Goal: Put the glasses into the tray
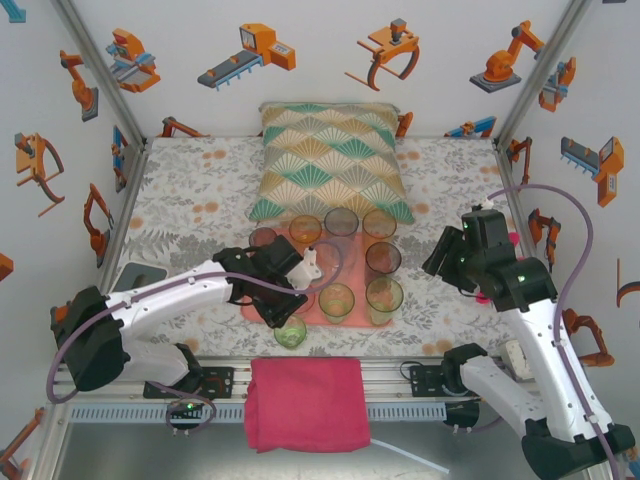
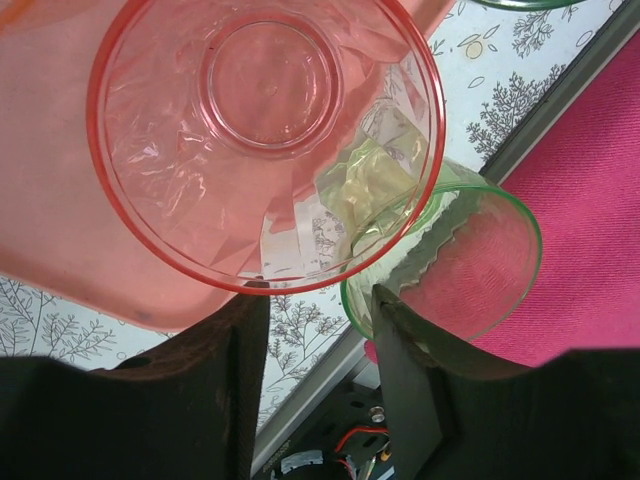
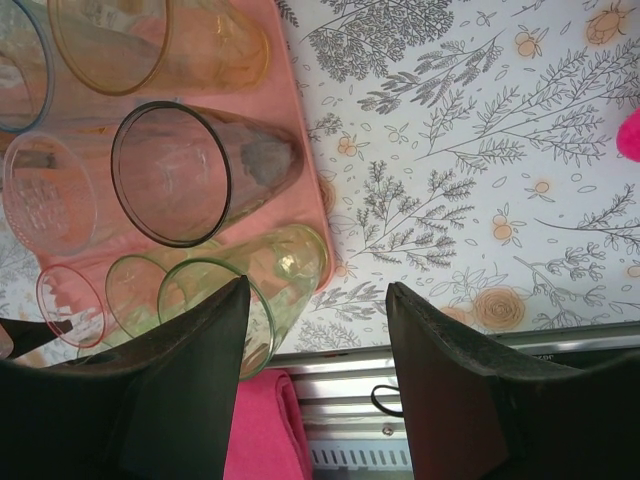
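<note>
Glasses (image 1: pixel 340 222) mostly upright in tray (image 1: pixel 312 312), centre of top view. One green glass (image 1: pixel 290 332) outside, on worktop (image 3: pixel 480 150) just below tray's lower edge, close against left gripper (image 2: pixel 320 300). Jaws parted there, nothing clasped. Right gripper (image 3: pixel 318 288) part open and empty, above bare worktop right of tray.

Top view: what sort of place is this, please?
Probably a robot test cell, not a home: white walls printed with robot drawings, metal frame posts at the corners, and a left arm and right arm bolted to a rail.
</note>
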